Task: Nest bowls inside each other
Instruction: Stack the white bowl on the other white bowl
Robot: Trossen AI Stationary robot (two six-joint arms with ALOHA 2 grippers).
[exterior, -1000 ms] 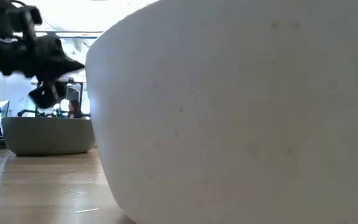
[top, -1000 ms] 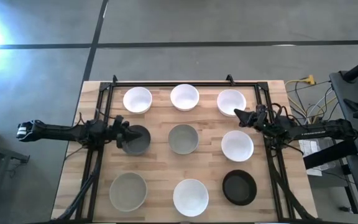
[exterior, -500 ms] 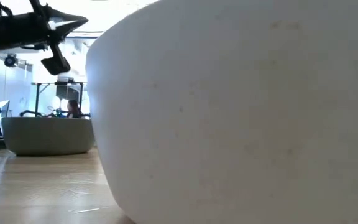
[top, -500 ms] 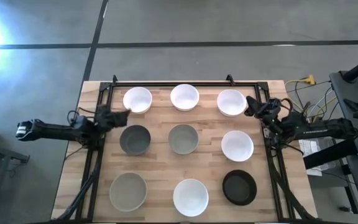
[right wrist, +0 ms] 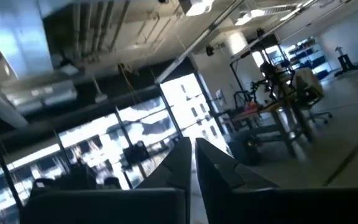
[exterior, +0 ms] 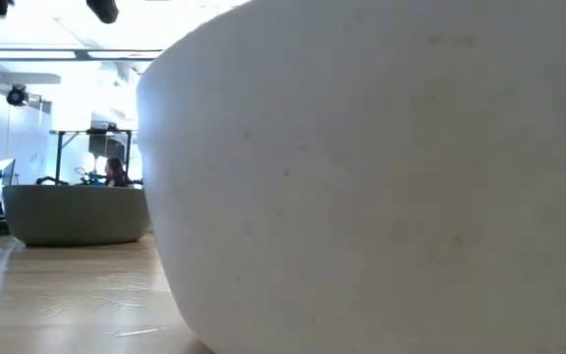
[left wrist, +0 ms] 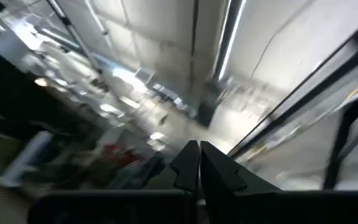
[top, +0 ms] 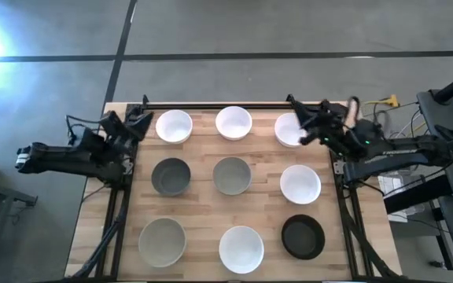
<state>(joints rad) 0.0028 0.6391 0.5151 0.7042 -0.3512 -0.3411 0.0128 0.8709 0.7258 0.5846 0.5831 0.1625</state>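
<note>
Left gripper (top: pixel 138 119) is sitting at the table's far left corner, just beside the far-left white bowl (top: pixel 174 126), fingers (left wrist: pixel 188 163) pressed together with nothing between them. A second ago it was over the dark grey bowl (top: pixel 171 176) in the middle row; it has been pulling up and back since, and that bowl is resting where it was, unlifted.

Right gripper (top: pixel 305 124) is tipping upward over the edge of the far-right white bowl (top: pixel 291 129), fingers (right wrist: pixel 178 158) together, empty. Its wrist camera is looking at ceiling and room, not table. It too has been rising and swinging toward the far edge over the last second.

Meaning for the task: both arms are withdrawing empty. All nine bowls are lying single in a three-by-three grid, none nested: centre white (top: pixel 233 122) far row; mid grey (top: pixel 232 174) and white (top: pixel 300 183) middle row; pale grey (top: pixel 162 240), white (top: pixel 241 248) and black (top: pixel 303 237) near row. Judged, nesting is not yet begun.

Low view is filling with the near white bowl's wall (exterior: pixel 381 187); a grey bowl (exterior: pixel 77 213) is showing behind it.

Writing: none readable on bowls, arms or table (top: pixel 203 204).
</note>
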